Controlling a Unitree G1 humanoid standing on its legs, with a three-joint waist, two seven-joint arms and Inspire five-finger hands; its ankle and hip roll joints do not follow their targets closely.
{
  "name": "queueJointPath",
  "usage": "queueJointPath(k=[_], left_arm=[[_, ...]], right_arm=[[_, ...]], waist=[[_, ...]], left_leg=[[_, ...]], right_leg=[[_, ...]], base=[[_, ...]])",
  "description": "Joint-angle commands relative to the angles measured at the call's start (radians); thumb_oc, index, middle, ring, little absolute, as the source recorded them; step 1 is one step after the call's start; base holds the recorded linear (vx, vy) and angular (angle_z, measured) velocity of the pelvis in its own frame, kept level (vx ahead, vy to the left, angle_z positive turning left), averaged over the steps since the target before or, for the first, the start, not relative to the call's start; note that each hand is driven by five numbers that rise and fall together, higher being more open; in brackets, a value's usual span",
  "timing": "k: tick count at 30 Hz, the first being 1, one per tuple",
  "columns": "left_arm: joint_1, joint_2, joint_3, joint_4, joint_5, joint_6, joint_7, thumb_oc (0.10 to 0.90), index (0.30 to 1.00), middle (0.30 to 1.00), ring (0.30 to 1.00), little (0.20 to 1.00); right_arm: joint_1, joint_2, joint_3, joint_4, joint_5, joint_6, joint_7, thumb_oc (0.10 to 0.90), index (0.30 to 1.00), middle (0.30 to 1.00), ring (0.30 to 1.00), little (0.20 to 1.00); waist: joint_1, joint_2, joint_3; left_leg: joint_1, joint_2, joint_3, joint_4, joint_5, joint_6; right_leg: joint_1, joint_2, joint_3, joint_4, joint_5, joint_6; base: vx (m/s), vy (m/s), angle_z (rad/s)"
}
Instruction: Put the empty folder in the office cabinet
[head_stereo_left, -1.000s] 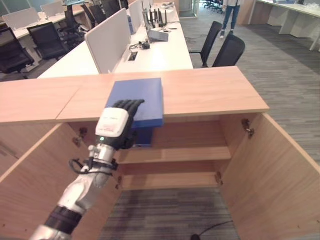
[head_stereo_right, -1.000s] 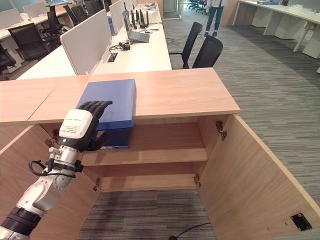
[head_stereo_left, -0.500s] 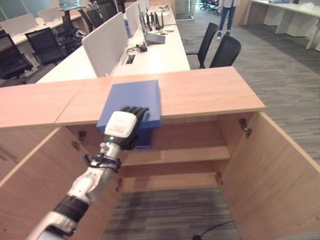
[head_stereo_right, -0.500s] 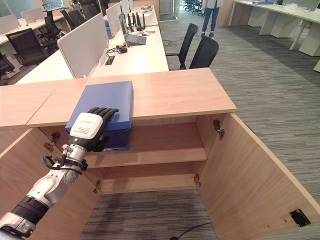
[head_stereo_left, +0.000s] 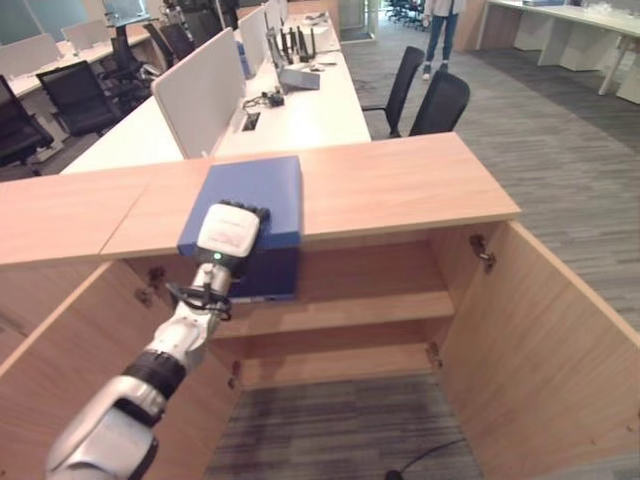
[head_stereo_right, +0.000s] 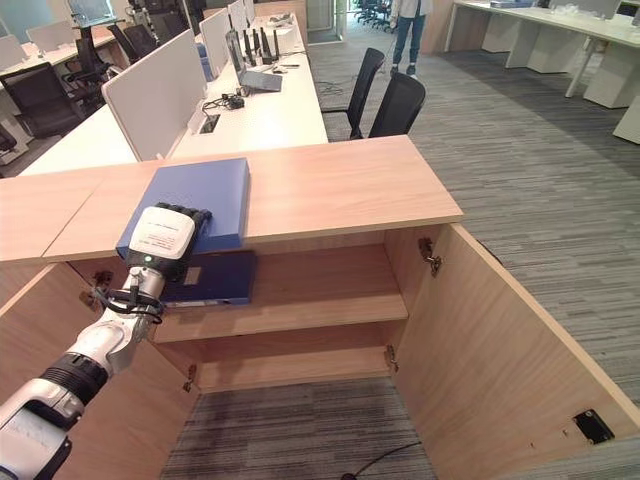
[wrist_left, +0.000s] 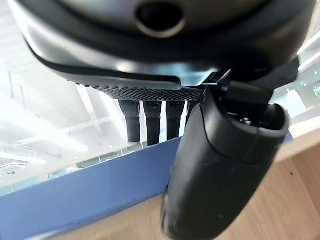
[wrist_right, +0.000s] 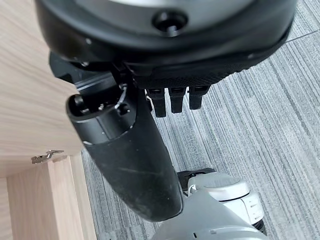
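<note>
folder (head_stereo_left: 262, 190): blue, lying flat on the cabinet's wooden worktop (head_stereo_left: 400, 185), near edge overhanging the front lip; directly under the left fingers.
left hand (head_stereo_left: 229, 232): palm down on the folder's near edge; fingers (wrist_left: 150, 120) laid over the top face, thumb below the edge, closing on the folder.
second folder (head_stereo_right: 212, 278): blue, on the upper shelf (head_stereo_right: 300, 305), just below the left fingers.
cabinet (head_stereo_right: 470, 330): doors swung open, shelves visible inside.
right hand (wrist_right: 150, 150): seen over grey carpet (wrist_right: 260, 130) beside a wooden panel; fingers open, holding nothing.
background: office desks (head_stereo_left: 300, 110), black chairs (head_stereo_left: 440, 100), a person (head_stereo_right: 405, 25) standing far beyond the fingers.
</note>
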Motion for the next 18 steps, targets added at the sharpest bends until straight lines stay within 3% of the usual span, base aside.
queueJointPath(k=[1, 4, 11, 16, 18], left_arm=[[-0.083, 0.034, 0.049, 0.037, 0.011, 0.004, -0.004, 0.400, 0.300, 0.300, 0.300, 0.300], [-0.011, 0.018, 0.102, -0.018, -0.018, -0.006, 0.015, 0.400, 0.300, 0.300, 0.300, 0.300], [0.240, -0.064, 0.291, -0.321, -0.171, -0.106, 0.033, 0.400, 0.300, 0.300, 0.300, 0.300], [0.438, -0.165, 0.335, -0.504, -0.364, -0.205, -0.038, 0.400, 0.300, 0.300, 0.300, 0.300], [0.543, -0.171, 0.341, -0.631, -0.511, -0.265, -0.147, 0.400, 0.300, 0.300, 0.300, 0.300]], right_arm=[[-0.043, -0.030, 0.018, 0.054, 0.023, -0.028, -0.023, 0.800, 0.900, 0.900, 0.900, 0.900], [-0.041, -0.024, 0.008, 0.054, 0.027, -0.029, -0.029, 0.800, 0.900, 0.900, 0.900, 0.900], [-0.029, -0.001, -0.023, 0.040, 0.029, -0.026, -0.046, 0.800, 0.900, 0.900, 0.900, 0.900], [-0.028, 0.012, -0.036, 0.025, 0.017, -0.019, -0.048, 0.800, 0.900, 0.900, 0.900, 0.900], [-0.021, 0.009, -0.039, -0.002, 0.007, -0.019, -0.041, 0.800, 0.900, 0.900, 0.900, 0.900]], waist=[[-0.001, -0.042, 0.003], [0.004, -0.045, 0.004], [0.021, -0.054, 0.004], [0.041, -0.065, 0.008], [0.051, -0.067, 0.017]], left_leg=[[-0.016, -0.009, -0.055, -0.007, -0.098, -0.046], [-0.017, -0.011, -0.056, -0.007, -0.092, -0.045], [-0.019, -0.014, -0.065, -0.007, -0.093, -0.043], [-0.022, -0.017, -0.075, -0.007, -0.091, -0.039], [-0.027, -0.017, -0.080, -0.007, -0.087, -0.037]], right_leg=[[0.093, -0.055, -0.015, 0.007, -0.099, 0.098], [0.091, -0.056, -0.015, 0.007, -0.093, 0.096], [0.092, -0.057, -0.019, 0.007, -0.096, 0.088], [0.091, -0.057, -0.023, 0.007, -0.094, 0.082], [0.088, -0.057, -0.027, 0.007, -0.091, 0.082]], base=[[0.01, 0.009, -0.03], [0.00, 0.000, 0.00], [0.00, 0.000, 0.00], [0.00, -0.003, 0.02], [-0.01, -0.009, 0.06]])
